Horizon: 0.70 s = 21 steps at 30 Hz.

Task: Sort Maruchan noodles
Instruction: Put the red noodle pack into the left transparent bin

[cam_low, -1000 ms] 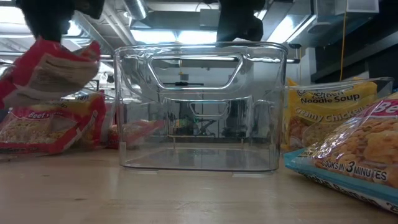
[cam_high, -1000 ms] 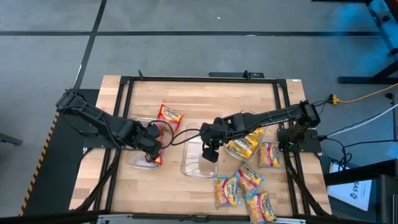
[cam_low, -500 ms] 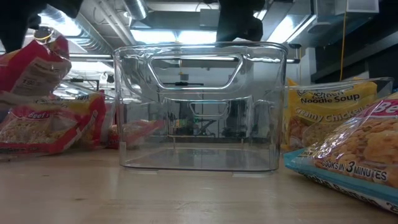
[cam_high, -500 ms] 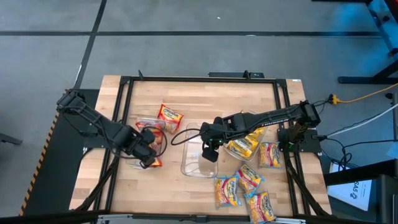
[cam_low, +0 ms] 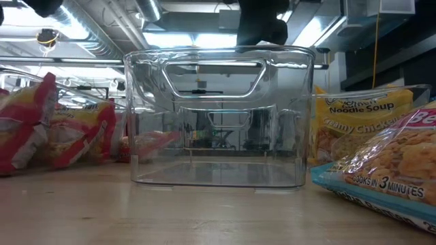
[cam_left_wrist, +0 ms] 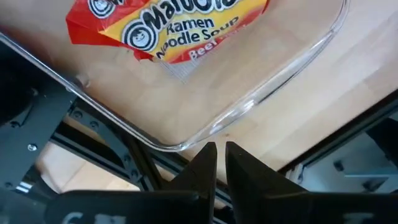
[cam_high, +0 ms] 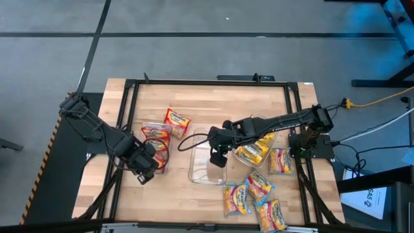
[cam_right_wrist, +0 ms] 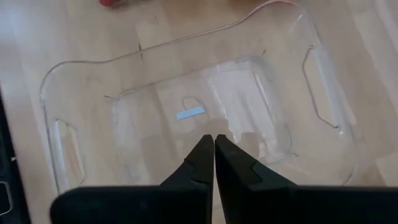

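Observation:
Red Maruchan packets (cam_high: 156, 138) lie in the left clear tray (cam_left_wrist: 261, 99); one shows in the left wrist view as a red Beef packet (cam_left_wrist: 168, 28), and they show in the low view too (cam_low: 30, 129). Another red packet (cam_high: 176, 120) lies on the table behind that tray. Yellow packets (cam_high: 256, 149) fill the right tray. Several more packets (cam_high: 257, 194) lie near the right front corner. My left gripper (cam_high: 143, 171) (cam_left_wrist: 221, 154) hovers shut over the left tray's near corner, holding nothing. My right gripper (cam_high: 218, 155) (cam_right_wrist: 214, 146) hangs shut over the middle clear tray (cam_right_wrist: 199, 118).
The middle tray (cam_low: 218, 116) holds no packet. A yellow Creamy Chicken packet (cam_low: 361, 119) and a blue-edged packet (cam_low: 381, 170) lie to its right. A black frame (cam_high: 207, 82) runs around the wooden table top. A black cable (cam_high: 194, 137) loops across the table's middle.
My left gripper has drawn back toward the table's near left corner, away from the left tray's middle. The red packet that hung from it above the tray has dropped and now lies in that tray against the others. My right arm has kept still.

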### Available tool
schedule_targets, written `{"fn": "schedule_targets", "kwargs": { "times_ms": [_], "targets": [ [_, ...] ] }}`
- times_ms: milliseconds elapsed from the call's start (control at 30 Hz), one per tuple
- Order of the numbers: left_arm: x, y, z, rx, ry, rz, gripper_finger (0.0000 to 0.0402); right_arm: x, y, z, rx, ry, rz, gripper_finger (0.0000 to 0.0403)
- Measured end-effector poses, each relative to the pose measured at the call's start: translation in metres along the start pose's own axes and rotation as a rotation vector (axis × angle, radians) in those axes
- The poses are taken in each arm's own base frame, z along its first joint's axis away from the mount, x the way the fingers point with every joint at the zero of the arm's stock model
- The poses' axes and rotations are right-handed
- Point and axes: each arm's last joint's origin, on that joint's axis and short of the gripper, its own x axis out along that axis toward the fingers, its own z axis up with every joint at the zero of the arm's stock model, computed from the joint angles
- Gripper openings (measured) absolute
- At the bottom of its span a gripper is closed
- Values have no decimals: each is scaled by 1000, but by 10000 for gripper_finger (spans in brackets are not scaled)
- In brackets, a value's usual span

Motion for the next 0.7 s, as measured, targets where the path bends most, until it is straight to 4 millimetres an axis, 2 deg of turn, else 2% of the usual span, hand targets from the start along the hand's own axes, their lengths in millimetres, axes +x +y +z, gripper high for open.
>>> {"fn": "schedule_targets", "kwargs": {
  "times_ms": [100,200,367,500,600,700],
  "targets": [
    [-1,1,0,9,-56,11,30,0,0,0,0,-4,-8,14],
    [-5,5,2,15,-190,19,30,0,0,0,6,-4,-7,14],
    [-23,18,20,36,-636,92,30,0,0,0,77,-6,-6,14],
    [-41,34,41,28,-983,253,30,0,1,0,145,5,21,14],
    [-51,50,71,20,-1003,387,30,0,3,3,187,-4,68,14],
    [-58,71,109,77,-854,411,30,-1,7,8,187,-54,117,14]
  ]
}}
